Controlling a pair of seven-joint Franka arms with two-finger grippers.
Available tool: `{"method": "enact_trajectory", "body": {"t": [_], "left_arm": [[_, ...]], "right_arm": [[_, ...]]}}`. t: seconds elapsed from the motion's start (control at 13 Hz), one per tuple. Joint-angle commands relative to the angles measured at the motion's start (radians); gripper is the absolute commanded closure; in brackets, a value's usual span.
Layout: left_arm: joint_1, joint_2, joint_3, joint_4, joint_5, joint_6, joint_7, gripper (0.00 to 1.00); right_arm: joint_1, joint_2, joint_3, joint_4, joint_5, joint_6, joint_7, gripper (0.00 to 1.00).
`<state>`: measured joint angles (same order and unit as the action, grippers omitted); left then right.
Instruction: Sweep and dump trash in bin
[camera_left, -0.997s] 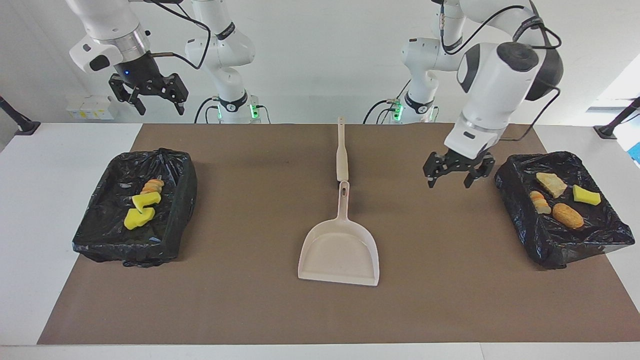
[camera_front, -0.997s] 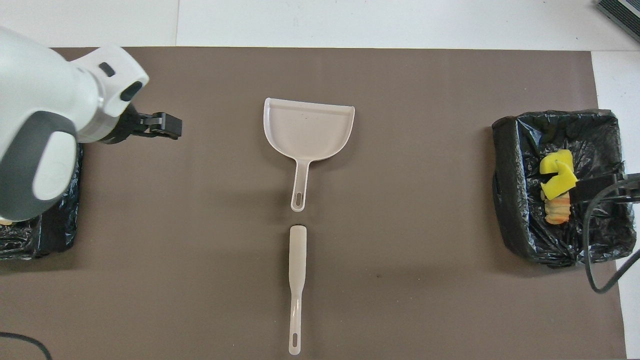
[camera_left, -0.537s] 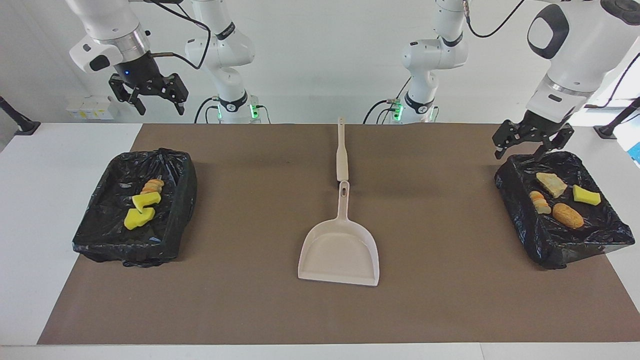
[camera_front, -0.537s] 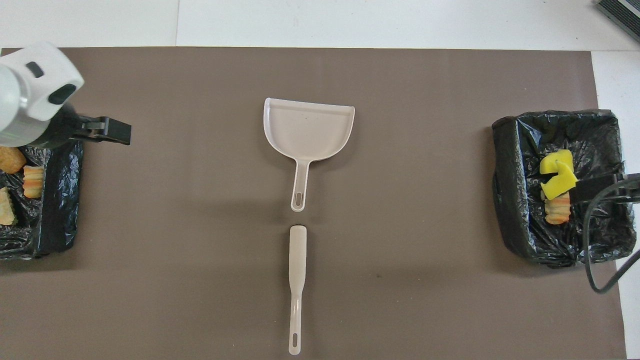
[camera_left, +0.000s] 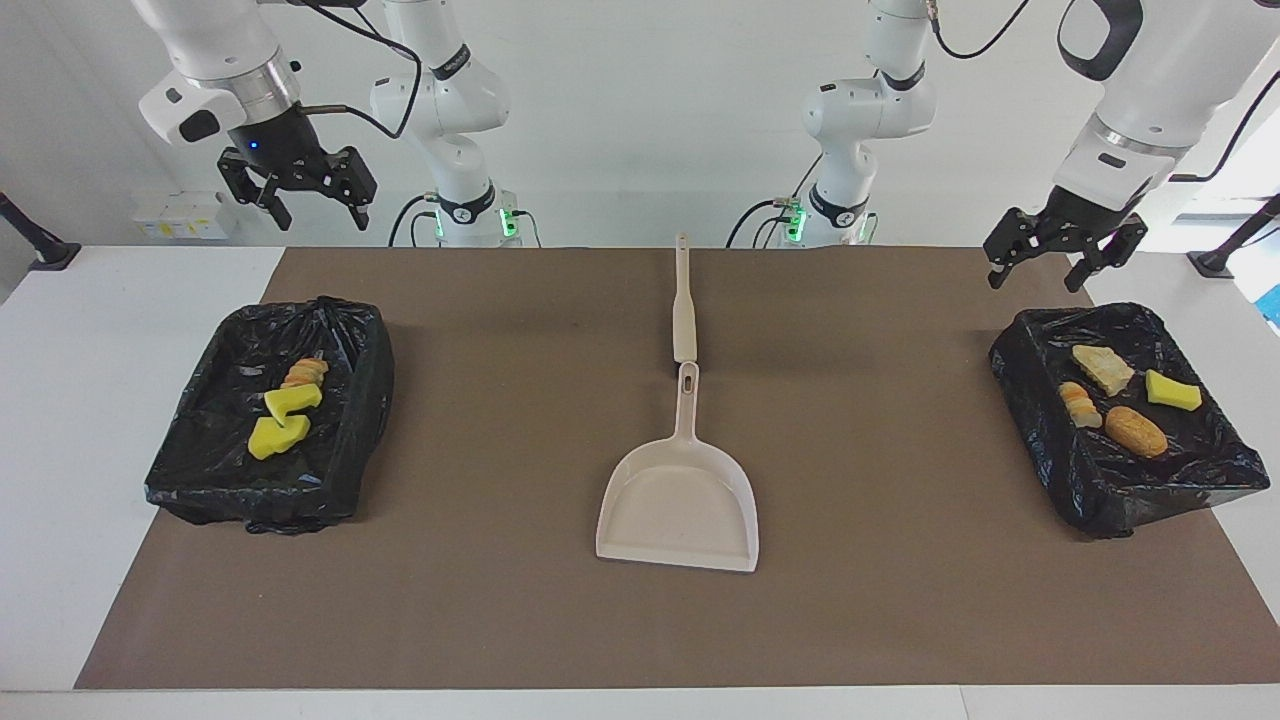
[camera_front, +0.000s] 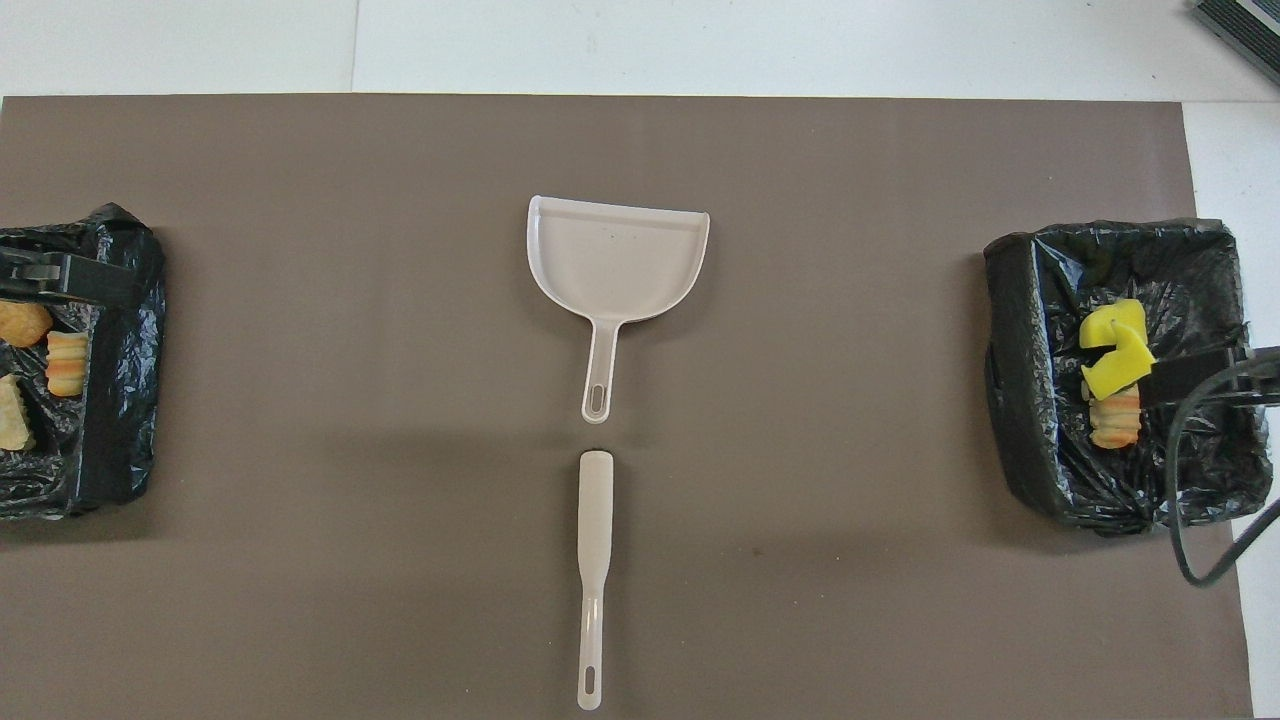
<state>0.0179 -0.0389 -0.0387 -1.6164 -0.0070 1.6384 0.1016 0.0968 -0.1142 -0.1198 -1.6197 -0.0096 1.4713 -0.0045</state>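
The trash lies in two black-bagged bins. The bin (camera_left: 352, 440) (camera_front: 1030, 400) at the right arm's end holds yellow sponge pieces (camera_left: 278, 436) (camera_front: 1112, 358) and an orange-brown chunk (camera_left: 305, 372). In the bin (camera_left: 1030, 400) (camera_front: 120, 400) at the left arm's end lie bread-like chunks (camera_left: 1135, 430) (camera_front: 66, 362) and a yellow sponge piece (camera_left: 1172, 390). My left gripper (camera_left: 1034, 283) hangs open and empty in the air over that bin's edge. High over the other bin, my right gripper (camera_left: 322, 222) waits open and empty.
A beige dustpan (camera_left: 680, 500) (camera_front: 615, 260) lies in the middle of the brown mat (camera_left: 500, 600), its handle toward the robots. A beige brush handle (camera_left: 684, 300) (camera_front: 594, 540) lies in line with it, nearer to the robots. A black cable (camera_front: 1185, 500) hangs over the bin at the right arm's end.
My left gripper has risen from well above the mat beside its bin and swung outward, now over the bin's edge. The right arm has not moved.
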Motion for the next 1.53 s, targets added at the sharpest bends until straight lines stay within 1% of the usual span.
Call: {"method": "enact_trajectory", "body": {"t": [0.0, 1.0, 1.15, 1.23, 1.3, 1.38, 1.46], "left_arm": [[0.005, -0.018, -0.001, -0.019, -0.005, -0.015, -0.01, 0.0], [0.008, -0.007, -0.001, 0.0, -0.014, -0.005, -0.017, 0.0], [-0.004, -0.006, 0.002, 0.006, -0.011, -0.002, -0.017, 0.0], [-0.013, -0.001, 0.017, 0.006, -0.008, -0.006, -0.017, 0.0], [-0.059, -0.002, 0.045, 0.006, -0.008, -0.003, -0.016, 0.0], [-0.094, -0.002, 0.095, 0.006, -0.008, -0.002, -0.016, 0.0], [-0.098, -0.004, 0.099, 0.009, -0.008, -0.006, -0.016, 0.0]], "right_arm": [[-0.006, -0.019, 0.002, -0.017, 0.017, -0.009, -0.017, 0.0], [-0.006, -0.019, 0.002, -0.017, 0.017, -0.009, -0.017, 0.0], [-0.006, -0.019, 0.002, -0.017, 0.017, -0.009, -0.015, 0.0], [-0.006, -0.019, 0.002, -0.017, 0.017, -0.009, -0.017, 0.0], [-0.006, -0.019, 0.002, -0.017, 0.017, -0.009, -0.017, 0.0], [-0.006, -0.019, 0.002, -0.017, 0.017, -0.009, -0.017, 0.0], [-0.006, -0.019, 0.002, -0.017, 0.017, -0.009, -0.017, 0.0]]}}
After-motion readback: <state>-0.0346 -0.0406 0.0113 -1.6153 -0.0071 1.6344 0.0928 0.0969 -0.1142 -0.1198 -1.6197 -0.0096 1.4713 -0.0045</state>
